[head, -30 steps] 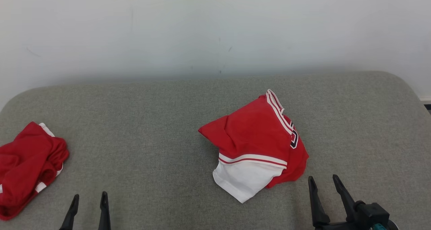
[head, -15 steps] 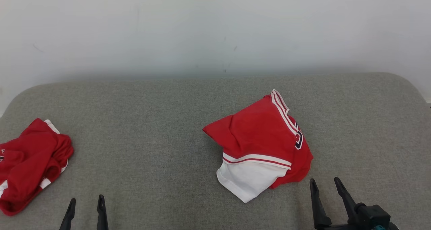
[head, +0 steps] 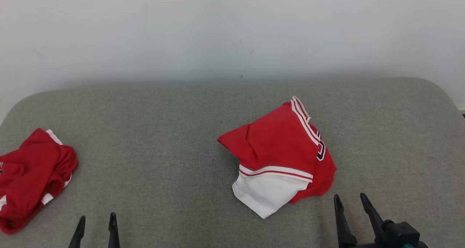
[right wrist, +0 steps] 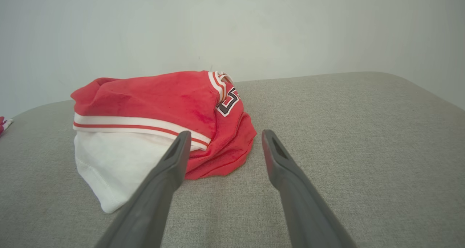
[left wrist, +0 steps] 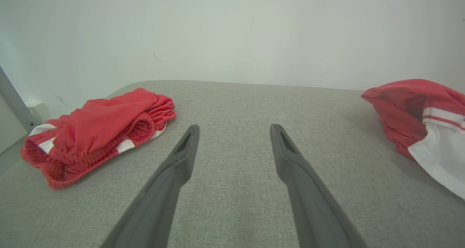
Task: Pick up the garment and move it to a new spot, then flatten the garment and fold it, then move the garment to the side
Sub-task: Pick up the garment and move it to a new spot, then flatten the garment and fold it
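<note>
On the grey cushion (head: 163,131) I see red shorts (head: 32,179) bunched at its left edge. My left gripper (head: 97,216) hangs over its near edge, fingers spread, holding nothing. The red-and-white jersey (head: 279,146) lies crumpled right of the cushion's middle. My right gripper (head: 349,195) sits over the near edge, likewise released and empty.

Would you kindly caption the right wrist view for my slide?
Open right gripper poised before a crumpled red-and-white garment on grey padding.
</note>
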Robot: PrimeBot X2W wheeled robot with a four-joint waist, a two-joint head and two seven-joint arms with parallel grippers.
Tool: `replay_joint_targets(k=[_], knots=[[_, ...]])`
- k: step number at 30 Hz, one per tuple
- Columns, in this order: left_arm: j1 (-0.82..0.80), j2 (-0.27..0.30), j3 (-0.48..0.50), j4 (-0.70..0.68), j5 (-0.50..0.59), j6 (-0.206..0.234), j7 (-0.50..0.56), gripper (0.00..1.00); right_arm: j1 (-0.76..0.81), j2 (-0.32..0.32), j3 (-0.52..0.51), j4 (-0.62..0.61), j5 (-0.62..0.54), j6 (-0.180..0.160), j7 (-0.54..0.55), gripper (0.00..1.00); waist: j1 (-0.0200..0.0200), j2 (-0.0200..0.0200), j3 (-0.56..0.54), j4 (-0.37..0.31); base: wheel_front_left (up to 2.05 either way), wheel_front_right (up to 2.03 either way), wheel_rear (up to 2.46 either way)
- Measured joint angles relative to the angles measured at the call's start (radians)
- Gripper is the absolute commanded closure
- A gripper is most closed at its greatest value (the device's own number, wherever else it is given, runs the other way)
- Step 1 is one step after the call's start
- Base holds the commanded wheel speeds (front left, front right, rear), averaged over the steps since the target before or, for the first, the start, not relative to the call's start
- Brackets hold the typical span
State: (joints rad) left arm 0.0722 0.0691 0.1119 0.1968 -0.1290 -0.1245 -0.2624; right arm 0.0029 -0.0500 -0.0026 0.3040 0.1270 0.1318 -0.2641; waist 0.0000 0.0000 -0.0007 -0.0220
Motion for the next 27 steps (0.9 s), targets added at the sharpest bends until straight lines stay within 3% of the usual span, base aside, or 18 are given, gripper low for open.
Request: replay_joint_targets(k=[27], knots=[[-0.002, -0.013, 0.002, 0.005, 0.006, -0.007, 0.000, 0.00, -0.001, 0.000, 0.004, 0.007, -0.004, 0.000, 0.000, 0.00, 0.0000, 0.0000, -0.007, -0.005, 0.00, 0.00, 0.00]])
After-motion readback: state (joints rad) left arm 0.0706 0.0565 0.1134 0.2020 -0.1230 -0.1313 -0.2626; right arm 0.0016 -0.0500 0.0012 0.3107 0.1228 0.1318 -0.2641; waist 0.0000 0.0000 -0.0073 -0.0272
